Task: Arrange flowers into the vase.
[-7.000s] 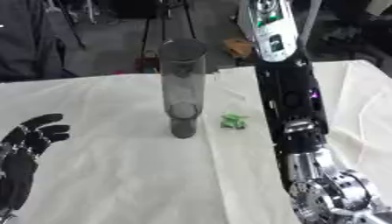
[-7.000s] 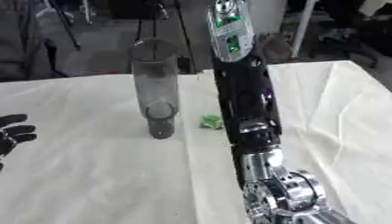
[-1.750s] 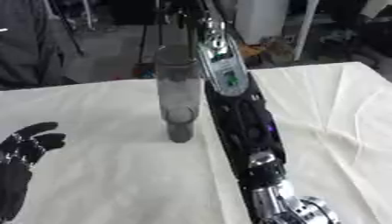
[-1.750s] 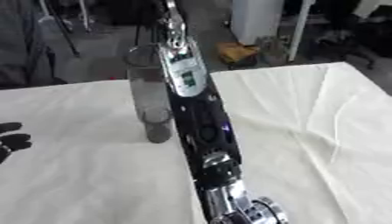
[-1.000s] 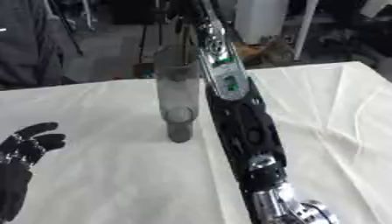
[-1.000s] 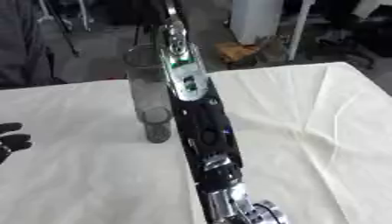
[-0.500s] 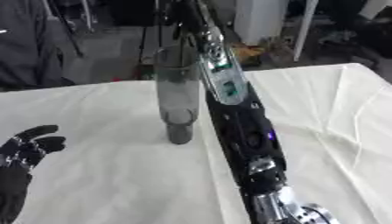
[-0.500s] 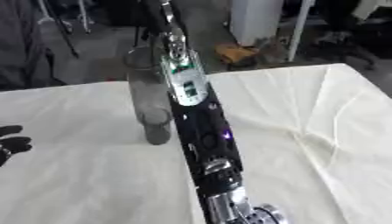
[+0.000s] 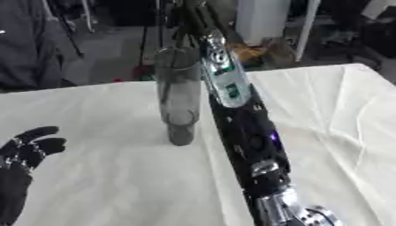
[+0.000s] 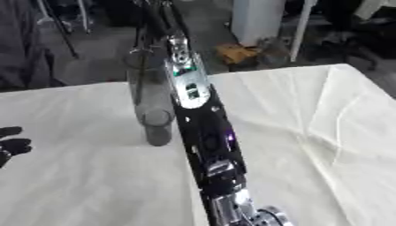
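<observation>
A tall, smoky-clear cylinder vase point(image 9: 178, 101) stands upright on the white cloth point(image 9: 93, 185), left of centre. My right arm point(image 9: 232, 97) rises from the lower edge and leans up past the vase's right side. Its dark hand point(image 9: 188, 13) shows at the top edge above the vase's rim, blurred against dark background stands. The dark stem of a flower hangs from that hand down into the vase, its bloom out of view. My left hand point(image 9: 23, 154) rests open at the lower left, fingers up, well apart from the vase.
The cloth lies wrinkled on the right side point(image 9: 340, 132). Past the table's far edge point(image 9: 93, 86) stand dark tripod legs and a white cabinet point(image 9: 263, 17).
Since seven seconds ago my right arm has swung left, from well right of the vase to close beside it, covering the spot where a small green thing lay. Over the last second it barely moves.
</observation>
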You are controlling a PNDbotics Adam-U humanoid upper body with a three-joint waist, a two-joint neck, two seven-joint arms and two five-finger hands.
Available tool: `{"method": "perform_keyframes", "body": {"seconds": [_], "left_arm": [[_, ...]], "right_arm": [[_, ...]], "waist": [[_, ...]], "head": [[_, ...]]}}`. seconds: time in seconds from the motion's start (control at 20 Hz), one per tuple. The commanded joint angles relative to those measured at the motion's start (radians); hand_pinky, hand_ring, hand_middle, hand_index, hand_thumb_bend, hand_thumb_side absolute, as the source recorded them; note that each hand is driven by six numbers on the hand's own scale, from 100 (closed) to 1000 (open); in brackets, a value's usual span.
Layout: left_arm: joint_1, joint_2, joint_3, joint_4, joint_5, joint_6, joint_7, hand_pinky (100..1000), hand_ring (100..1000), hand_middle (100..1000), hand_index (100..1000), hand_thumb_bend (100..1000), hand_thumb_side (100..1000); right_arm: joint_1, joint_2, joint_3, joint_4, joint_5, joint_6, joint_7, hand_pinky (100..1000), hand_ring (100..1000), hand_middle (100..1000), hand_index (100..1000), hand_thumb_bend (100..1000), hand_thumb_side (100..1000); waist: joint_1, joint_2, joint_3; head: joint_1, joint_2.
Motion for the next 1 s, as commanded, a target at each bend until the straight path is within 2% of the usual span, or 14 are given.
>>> {"method": "perform_keyframes", "body": {"seconds": [0.05,0.3,0.6,1.0], "left_arm": [[-0.007,0.005,0.011,-0.011,-0.004,-0.002,0.002,764,732,755,793,840,980],[-0.006,0.006,0.012,-0.011,-0.005,-0.002,0.003,764,731,754,793,841,981],[-0.005,0.005,0.012,-0.01,-0.005,-0.002,0.003,764,731,754,793,841,981],[-0.004,0.006,0.013,-0.009,-0.006,-0.003,0.004,765,729,754,793,841,981]], "right_arm": [[-0.02,-0.019,0.004,-0.003,0.027,-0.006,0.01,460,530,298,343,100,833],[-0.018,-0.021,0.004,0.002,0.052,-0.014,0.023,511,558,322,353,100,838],[-0.022,-0.029,0.014,0.012,0.119,-0.047,0.054,566,597,361,381,100,845],[-0.027,-0.043,0.015,0.031,0.221,-0.093,0.094,663,678,448,492,131,831]], "waist": [[0.004,-0.01,-0.001],[0.004,-0.01,-0.002],[0.003,-0.01,-0.002],[0.002,-0.01,-0.003]], "head": [[0.0,-0.007],[0.0,-0.005],[0.0,-0.005],[-0.001,-0.006]]}}
